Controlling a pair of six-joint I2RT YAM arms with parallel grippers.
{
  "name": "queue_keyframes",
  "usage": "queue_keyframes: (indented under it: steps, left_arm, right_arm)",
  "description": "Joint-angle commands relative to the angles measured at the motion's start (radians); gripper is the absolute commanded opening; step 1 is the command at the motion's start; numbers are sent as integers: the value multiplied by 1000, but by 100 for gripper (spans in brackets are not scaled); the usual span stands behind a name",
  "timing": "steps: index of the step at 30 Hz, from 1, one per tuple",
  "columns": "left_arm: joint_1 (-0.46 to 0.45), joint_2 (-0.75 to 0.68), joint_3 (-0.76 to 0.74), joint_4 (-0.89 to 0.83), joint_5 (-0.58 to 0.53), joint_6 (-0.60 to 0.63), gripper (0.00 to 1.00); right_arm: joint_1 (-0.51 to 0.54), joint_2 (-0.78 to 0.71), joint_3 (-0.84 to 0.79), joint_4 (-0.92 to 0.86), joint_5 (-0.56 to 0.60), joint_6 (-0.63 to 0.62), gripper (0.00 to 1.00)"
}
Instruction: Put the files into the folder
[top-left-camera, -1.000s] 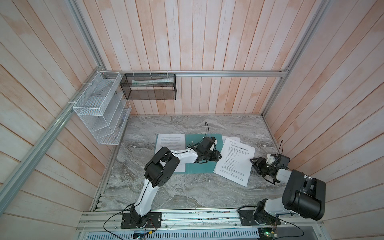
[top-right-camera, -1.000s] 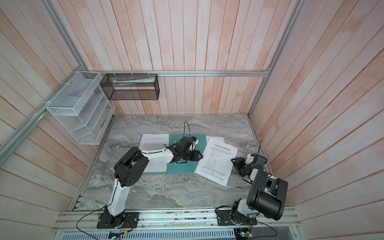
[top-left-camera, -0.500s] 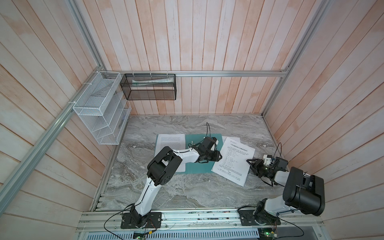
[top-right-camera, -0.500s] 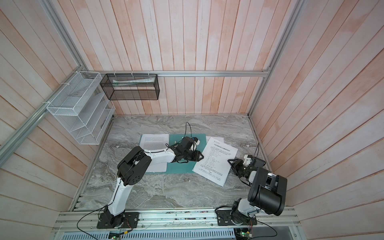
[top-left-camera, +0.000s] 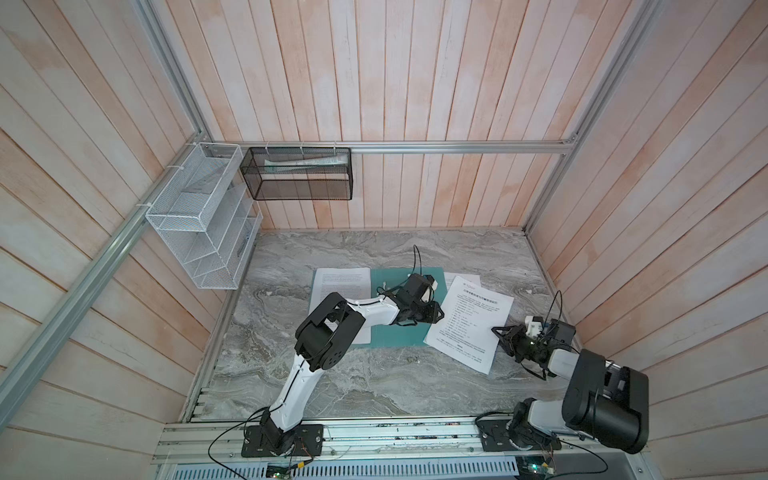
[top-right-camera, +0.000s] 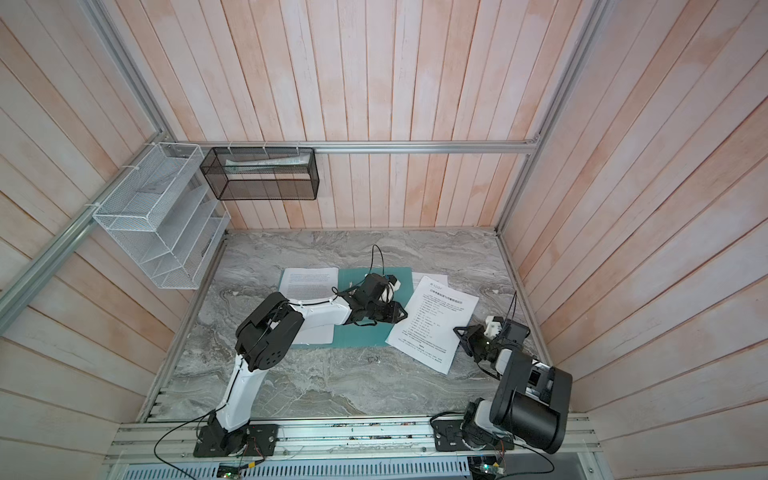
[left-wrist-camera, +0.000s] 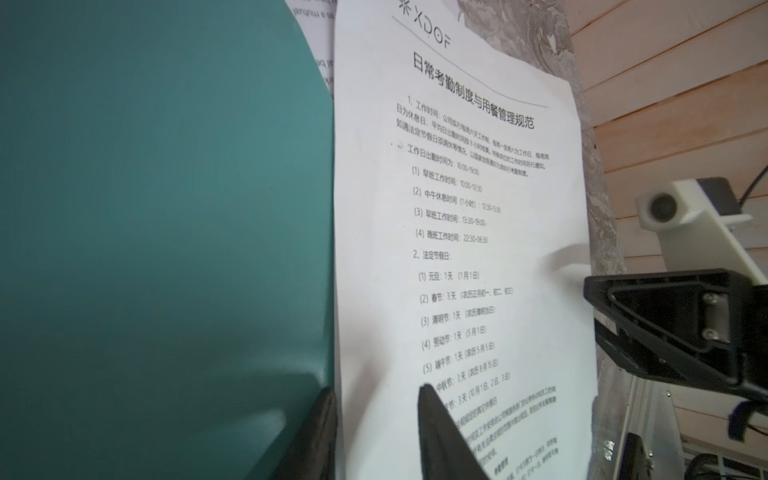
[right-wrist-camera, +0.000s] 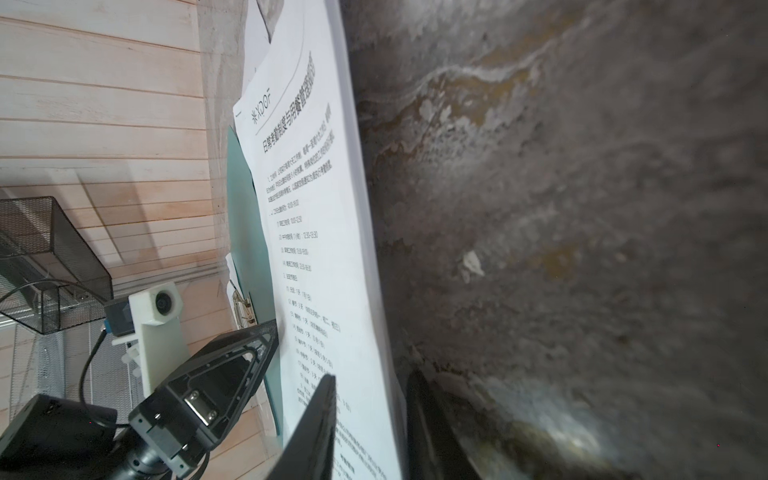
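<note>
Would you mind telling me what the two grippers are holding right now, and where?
Both straddle opposite long edges of the paper stack: left gripper the folder-side edge, right gripper the outer edge.

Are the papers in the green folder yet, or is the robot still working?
Still working. Done: the folder lies open with one sheet on its left cover. In hand: both the left gripper and right gripper straddle opposite edges of the stack, which lies mostly on the table. Left: moving the stack onto the folder and closing it.
</note>
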Motion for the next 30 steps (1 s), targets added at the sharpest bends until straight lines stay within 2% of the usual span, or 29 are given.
queue_keyframes:
  steps: [1, 10, 11, 12, 18, 24, 30]
  left_arm:
    - [0, 26, -4, -10, 9, 1, 36]
    - [0, 31, -1, -5, 23, -1, 34]
    - [0, 32, 1, -5, 25, -1, 34]
    - [0, 31, 1, -6, 25, -1, 34]
    - [8, 9, 0, -2, 68, -10, 34]
    - [33, -81, 9, -32, 94, 2, 34]
    - [94, -196, -3, -30, 122, -18, 34]
  right_arm:
    - [1, 1, -13, -14, 5, 2, 21]
    - [20, 55, -5, 23, -4, -2, 21]
    - [25, 60, -7, 31, -9, 1, 15]
    - [26, 63, -7, 36, -14, 4, 0]
    - [27, -2, -11, 37, -42, 42, 0]
    - [28, -119, 26, 16, -100, 104, 0]
    - [53, -171, 1, 201, -183, 265, 0]
